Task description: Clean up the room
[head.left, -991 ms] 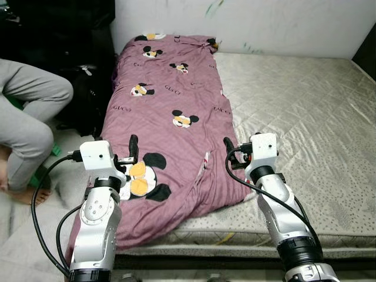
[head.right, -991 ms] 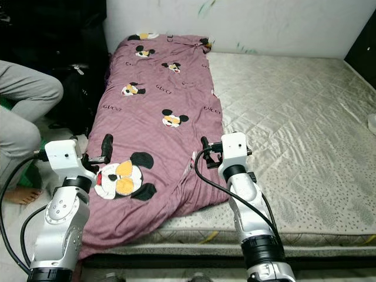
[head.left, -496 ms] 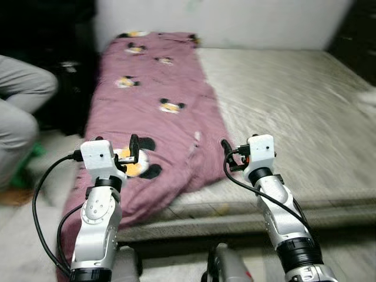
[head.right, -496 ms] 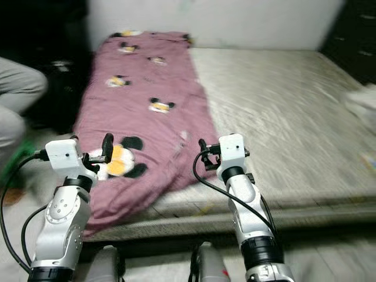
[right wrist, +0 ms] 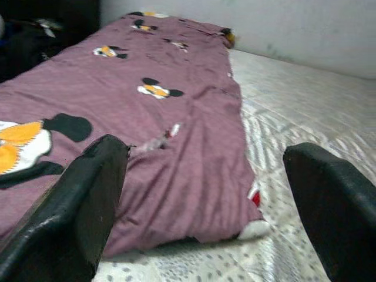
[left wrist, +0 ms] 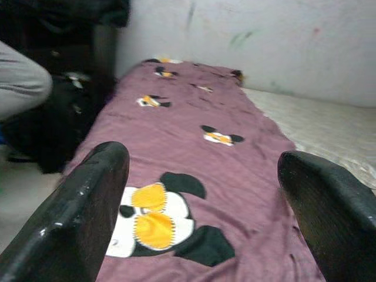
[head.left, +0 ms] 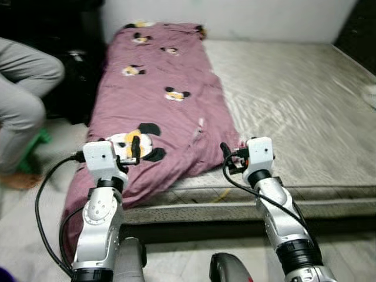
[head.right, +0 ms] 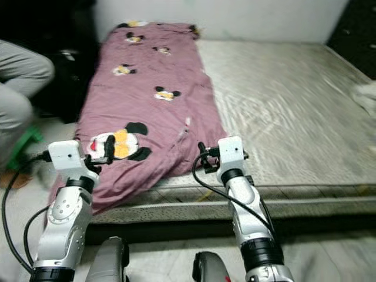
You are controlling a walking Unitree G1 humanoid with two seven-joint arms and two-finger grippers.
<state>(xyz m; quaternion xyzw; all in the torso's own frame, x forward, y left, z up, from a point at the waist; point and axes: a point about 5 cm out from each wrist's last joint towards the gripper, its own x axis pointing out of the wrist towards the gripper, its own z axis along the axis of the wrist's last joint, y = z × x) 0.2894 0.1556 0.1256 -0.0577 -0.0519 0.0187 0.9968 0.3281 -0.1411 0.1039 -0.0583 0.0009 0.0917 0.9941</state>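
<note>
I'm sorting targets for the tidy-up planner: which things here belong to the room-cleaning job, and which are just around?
Part of the job:
- mauve cartoon-print blanket, spread along the bed, its near end hanging over the edge
- bare grey quilted mattress

Just around:
- seated person's grey-trousered leg
- black bag beside the bed

No readable text anywhere ahead of my pincers. Pink blanket beyond my left pincer carries cartoon mouse prints only; any lettering between them too blurred to read. Large mouse patch just past left fingertips: picture, no words. Mattress ahead of my right pincer: quilted pattern, no label legible. Wall far beyond: faint smudges, not letters. White housings on my wrists: no markings legible.
</note>
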